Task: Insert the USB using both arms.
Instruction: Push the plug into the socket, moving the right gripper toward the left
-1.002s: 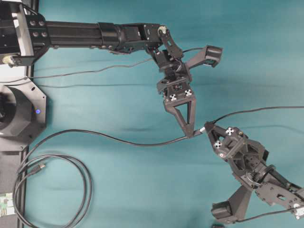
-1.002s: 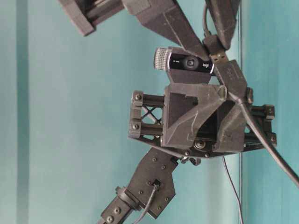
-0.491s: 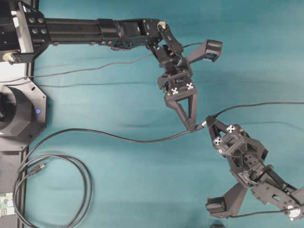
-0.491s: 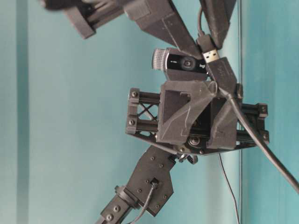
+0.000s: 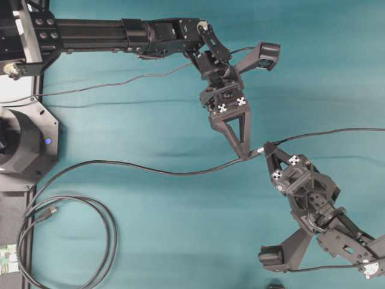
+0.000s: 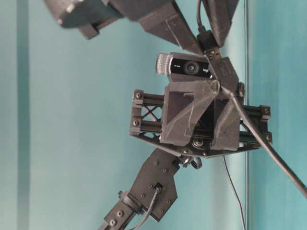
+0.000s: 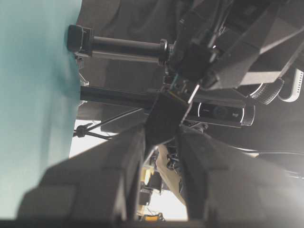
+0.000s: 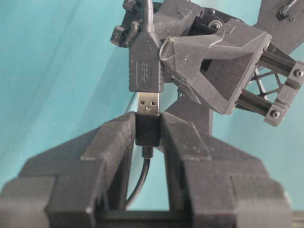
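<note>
My right gripper (image 8: pixel 148 129) is shut on the black body of the USB (image 8: pixel 148 124). Its silver tip points at the black socket end (image 8: pixel 145 69) and meets the socket's mouth, with a short length of silver still showing. My left gripper (image 7: pixel 161 135) is shut on that socket end (image 7: pixel 164 118). From overhead, the left gripper (image 5: pixel 245 155) and right gripper (image 5: pixel 266 149) stand tip to tip in mid-table, the USB (image 5: pixel 260 150) between them. At table level the USB (image 6: pixel 207 39) sits right against the socket end (image 6: pixel 225 72).
A thicker black cable (image 5: pixel 66 241) lies coiled at the front left. A black round base with a blue light (image 5: pixel 24 144) and a small green board (image 5: pixel 7 259) sit along the left edge. Thin cables trail left and right across the teal cloth (image 5: pixel 150 229).
The two grippers have shifted as a pair, the gap between them about the same. The silver tip, plainly exposed at table level before, still shows about as much. Both grips are unchanged.
</note>
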